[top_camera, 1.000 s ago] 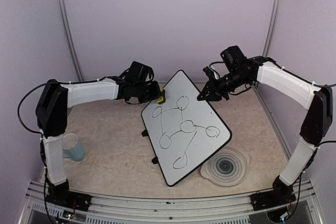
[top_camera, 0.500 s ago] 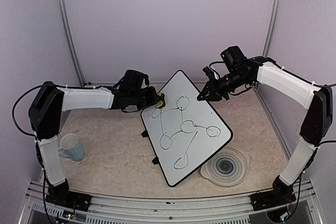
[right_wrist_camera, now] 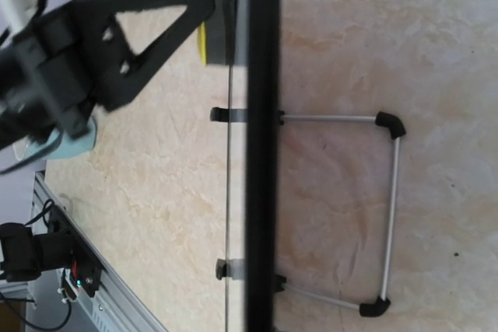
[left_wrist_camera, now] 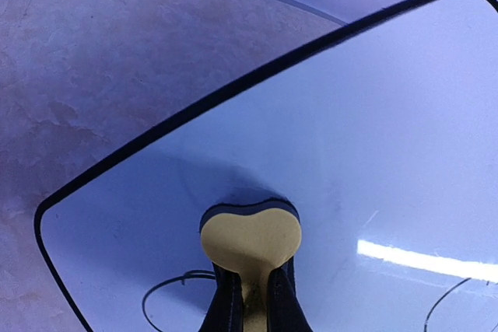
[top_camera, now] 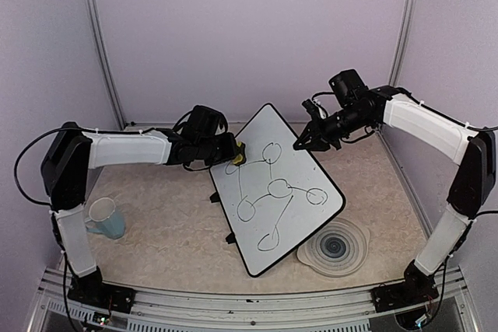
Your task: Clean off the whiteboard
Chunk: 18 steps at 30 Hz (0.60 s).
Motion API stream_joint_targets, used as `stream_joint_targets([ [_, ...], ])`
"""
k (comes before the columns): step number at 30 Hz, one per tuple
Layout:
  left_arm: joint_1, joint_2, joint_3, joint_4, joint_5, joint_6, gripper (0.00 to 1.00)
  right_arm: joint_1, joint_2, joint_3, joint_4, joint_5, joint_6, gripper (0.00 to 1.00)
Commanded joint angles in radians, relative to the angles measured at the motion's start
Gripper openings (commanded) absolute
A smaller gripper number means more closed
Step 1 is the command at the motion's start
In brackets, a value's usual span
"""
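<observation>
Whiteboard [top_camera: 299, 165] 1, yellow eraser [left_wrist_camera: 250, 239] 1 in left gripper [left_wrist_camera: 249, 309], cup [top_camera: 105, 218] 1

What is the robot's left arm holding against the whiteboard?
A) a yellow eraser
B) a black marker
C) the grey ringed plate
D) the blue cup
A: in the left wrist view, the left gripper is clamped on a yellow eraser, and the eraser's dark pad lies against the whiteboard near one of its rounded corners.

Room between cup [top_camera: 105, 218] and whiteboard [top_camera: 276, 192], plate [top_camera: 334, 246] beside its near corner
</observation>
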Motion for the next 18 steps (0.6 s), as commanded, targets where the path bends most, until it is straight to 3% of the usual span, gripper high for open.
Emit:
stream_joint_targets([
  [1,-0.131,0.021,0.037,-0.076,0.154,0.008,0.00,0.020,-0.031,-0.023,0.117,-0.051,-0.095,0.00],
  [13,-0.016,0.025,-0.245,0.004,0.080,-0.087,0.00,0.021,-0.053,-0.054,0.117,-0.022,-0.081,0.00],
  [18,0.038,0.050,-0.280,-0.024,0.071,-0.098,0.00,0.020,-0.057,-0.064,0.123,-0.021,-0.078,0.00],
])
